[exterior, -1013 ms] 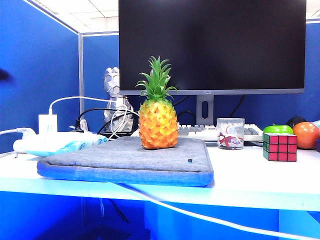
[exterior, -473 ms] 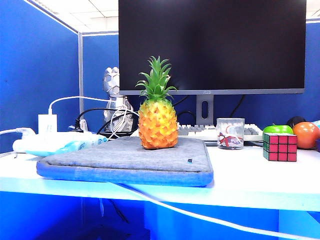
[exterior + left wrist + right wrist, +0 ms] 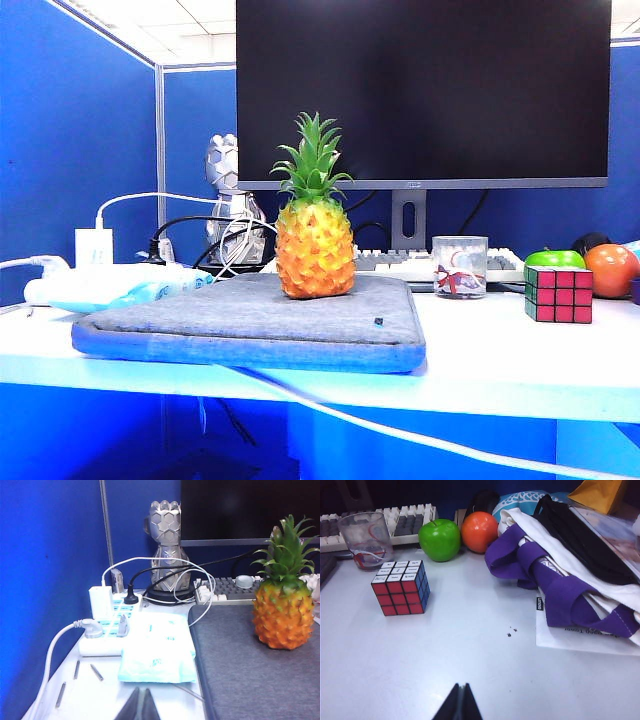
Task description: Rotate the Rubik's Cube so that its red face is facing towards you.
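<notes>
Rubik's Cube [image 3: 559,294] sits on the desk [image 3: 500,370] beside the green apple [image 3: 556,258], its red face [image 3: 567,294] already towards the exterior camera, so the task looks finished; left end effector [image 3: 141,705] and right end effector [image 3: 460,702] hang closed, well apart from it

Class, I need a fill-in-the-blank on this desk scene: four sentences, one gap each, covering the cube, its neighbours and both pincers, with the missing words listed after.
1. The Rubik's Cube stands on the white table, its camera-facing side coloured ____.
2. The fruit nearest behind the cube is a green ____.
3. The pineapple stands on a grey ____.
4. The left pincer and right pincer are both ____, touching nothing.

Missing words: red; apple; pad; shut
</notes>
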Robot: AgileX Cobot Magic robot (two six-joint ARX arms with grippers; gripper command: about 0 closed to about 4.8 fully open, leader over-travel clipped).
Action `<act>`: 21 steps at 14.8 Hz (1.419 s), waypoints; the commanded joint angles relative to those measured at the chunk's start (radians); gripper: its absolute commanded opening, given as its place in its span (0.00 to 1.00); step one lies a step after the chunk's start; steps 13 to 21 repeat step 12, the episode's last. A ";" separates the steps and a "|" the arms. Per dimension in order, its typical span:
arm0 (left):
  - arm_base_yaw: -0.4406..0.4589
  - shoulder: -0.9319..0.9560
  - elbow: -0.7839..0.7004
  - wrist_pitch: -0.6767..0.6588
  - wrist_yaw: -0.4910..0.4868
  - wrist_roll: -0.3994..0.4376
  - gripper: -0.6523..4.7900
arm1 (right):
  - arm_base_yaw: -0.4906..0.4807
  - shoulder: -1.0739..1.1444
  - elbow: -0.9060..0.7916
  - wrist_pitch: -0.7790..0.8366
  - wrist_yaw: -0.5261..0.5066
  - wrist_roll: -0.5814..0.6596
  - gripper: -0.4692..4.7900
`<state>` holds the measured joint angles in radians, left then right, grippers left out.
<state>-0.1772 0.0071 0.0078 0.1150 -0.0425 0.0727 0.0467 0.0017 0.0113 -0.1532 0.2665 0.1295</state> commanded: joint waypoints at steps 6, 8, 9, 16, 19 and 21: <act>0.001 0.000 0.003 0.010 0.005 -0.002 0.12 | -0.079 0.000 -0.008 0.006 0.000 0.001 0.08; 0.001 0.000 0.003 0.010 0.005 -0.002 0.12 | -0.079 0.000 -0.008 0.006 0.000 0.001 0.08; 0.001 0.000 0.003 0.010 0.005 -0.002 0.12 | -0.079 0.000 -0.008 0.006 0.000 0.001 0.08; 0.001 0.000 0.003 0.010 0.005 -0.002 0.12 | -0.079 0.000 -0.008 0.006 0.001 0.001 0.08; 0.001 0.000 0.003 0.010 0.005 -0.002 0.12 | -0.079 0.000 -0.008 0.006 0.001 0.001 0.08; 0.001 0.000 0.003 0.010 0.005 -0.002 0.12 | -0.079 0.000 -0.008 0.006 0.001 0.001 0.08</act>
